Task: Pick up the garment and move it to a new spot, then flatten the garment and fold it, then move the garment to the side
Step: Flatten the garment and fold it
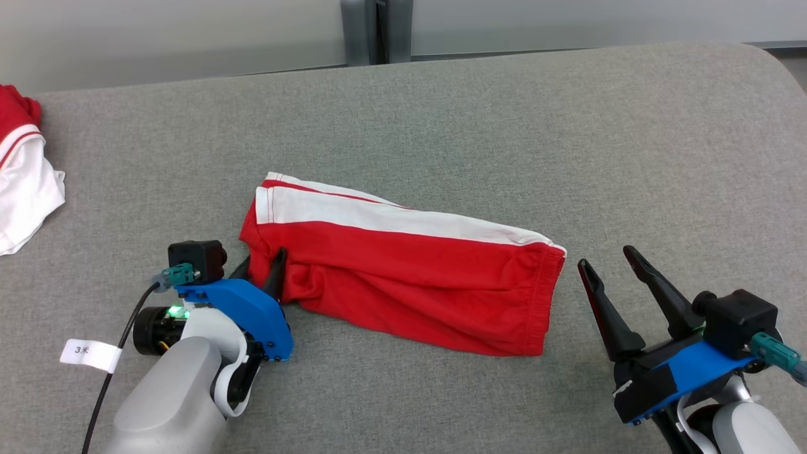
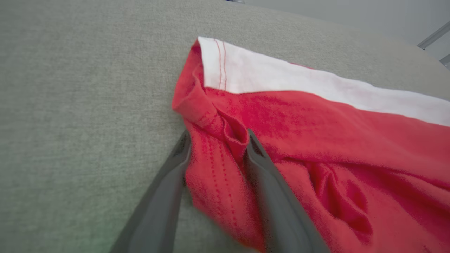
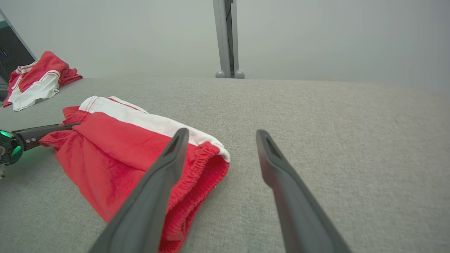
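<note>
Between the parted fingers of the left gripper (image 2: 218,135), the hem of the red shorts (image 1: 403,277) sits unpinched; pickup likely needs closing, then lifting, while the right gripper (image 1: 606,257) gapes empty.

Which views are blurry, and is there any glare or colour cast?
Head view: sharp, evenly lit, no glare on the red shorts. Left wrist view: left gripper and the cloth near it blurred, faint green tint bottom left. Right wrist view: right gripper soft near the bottom edge, hazy background.
</note>
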{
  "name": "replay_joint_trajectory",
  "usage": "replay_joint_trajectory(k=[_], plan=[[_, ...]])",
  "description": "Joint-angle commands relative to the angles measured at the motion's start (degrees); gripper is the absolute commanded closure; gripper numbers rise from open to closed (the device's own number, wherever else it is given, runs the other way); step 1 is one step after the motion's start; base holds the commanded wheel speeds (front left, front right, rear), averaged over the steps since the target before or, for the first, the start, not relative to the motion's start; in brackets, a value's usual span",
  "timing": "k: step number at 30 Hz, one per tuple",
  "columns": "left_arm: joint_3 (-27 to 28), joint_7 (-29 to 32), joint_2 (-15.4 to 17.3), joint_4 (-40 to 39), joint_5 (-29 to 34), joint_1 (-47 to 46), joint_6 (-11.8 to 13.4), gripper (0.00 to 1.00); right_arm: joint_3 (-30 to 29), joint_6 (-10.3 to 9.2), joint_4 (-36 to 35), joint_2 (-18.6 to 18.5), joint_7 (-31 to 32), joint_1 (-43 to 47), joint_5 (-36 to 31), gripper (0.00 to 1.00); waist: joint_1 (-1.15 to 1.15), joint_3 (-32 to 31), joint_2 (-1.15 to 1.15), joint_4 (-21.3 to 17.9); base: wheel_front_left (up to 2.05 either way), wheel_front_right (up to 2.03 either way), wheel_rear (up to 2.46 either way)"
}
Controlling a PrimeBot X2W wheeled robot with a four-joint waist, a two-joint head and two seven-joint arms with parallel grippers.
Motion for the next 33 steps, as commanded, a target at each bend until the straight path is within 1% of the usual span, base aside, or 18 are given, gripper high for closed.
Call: replay_joint_trajectory(k=[1, 6, 12, 19, 24, 28, 29, 30, 31, 32, 33], plan=[[-0.5, 0.3, -0.1, -0.1, 0.1, 0.2, -0.3, 1.0, -0.2, 0.01, 0.2, -0.3, -0.5, -0.7, -0.1, 0.0, 0.0, 0.0, 0.0, 0.1, 0.0, 0.0, 0.0], [-0.3, -1.6, -0.1, -1.1, 0.2, 0.8, -0.4, 1.0, -0.1, 0.01, 0.7, 0.0, -1.0, -1.2, -0.6, 0.0, 0.0, -0.5, 0.0, 0.8, 0.0, 0.0, 0.0], [0.3, -4.9, -0.9, -4.1, -0.8, 3.0, -0.4, 1.0, -1.7, 0.01, 1.7, 0.2, -1.3, 0.1, -0.9, 0.0, 0.0, -2.2, 0.0, 3.0, 0.0, 0.0, 0.0], [1.2, -6.9, -1.6, -8.9, -3.0, 9.5, 0.9, 1.0, -5.1, 0.01, 2.7, 1.4, -1.3, 2.2, -1.2, 0.0, 0.0, -5.0, 0.0, 6.2, 0.0, 0.0, 0.0], [1.4, -7.4, -1.7, -11.9, -4.4, 14.0, 2.0, 1.0, -6.1, 0.01, 3.1, 2.6, -0.6, 3.0, -1.8, 0.0, 0.0, -6.1, 0.0, 7.2, 0.0, 0.0, 0.0], [1.2, -7.0, -1.6, -13.3, -4.7, 15.9, 3.0, 1.0, -6.4, 0.01, 3.4, 3.3, -0.5, 2.8, -2.3, 0.0, 0.0, -6.4, 0.0, 7.4, 0.0, 0.0, 0.0], [1.3, -7.1, -1.6, -13.6, -4.8, 16.2, 3.2, 0.92, -6.4, 0.01, 3.6, 3.4, -0.5, 2.8, -2.4, 0.0, 0.0, -6.5, 0.0, 7.4, 0.0, 0.0, 0.0], [1.4, -7.3, -1.5, -13.9, -4.8, 16.4, 3.5, 0.68, -6.4, 0.01, 3.8, 3.5, -0.4, 2.8, -2.4, 0.0, 0.0, -6.5, 0.0, 7.4, 0.0, 0.0, 0.0], [1.4, -7.5, -1.5, -14.2, -4.7, 16.8, 3.7, 0.32, -6.4, 0.01, 4.0, 3.7, -0.4, 2.8, -2.6, 0.0, 0.0, -6.6, 0.0, 7.4, 0.0, 0.0, 0.0], [1.5, -8.1, -1.4, -14.6, -4.4, 16.9, 4.0, 0.0, -6.4, 0.01, 4.1, 3.7, -0.4, 2.8, -2.7, 0.0, 0.0, -6.6, 0.0, 7.4, 0.0, 0.0, 0.0], [1.8, -8.7, -1.2, -15.1, -4.0, 16.9, 4.2, 0.0, -6.4, 0.01, 4.3, 3.8, -0.3, 2.7, -2.9, 0.0, 0.0, -6.7, 0.0, 7.4, 0.0, 0.0, 0.0]])
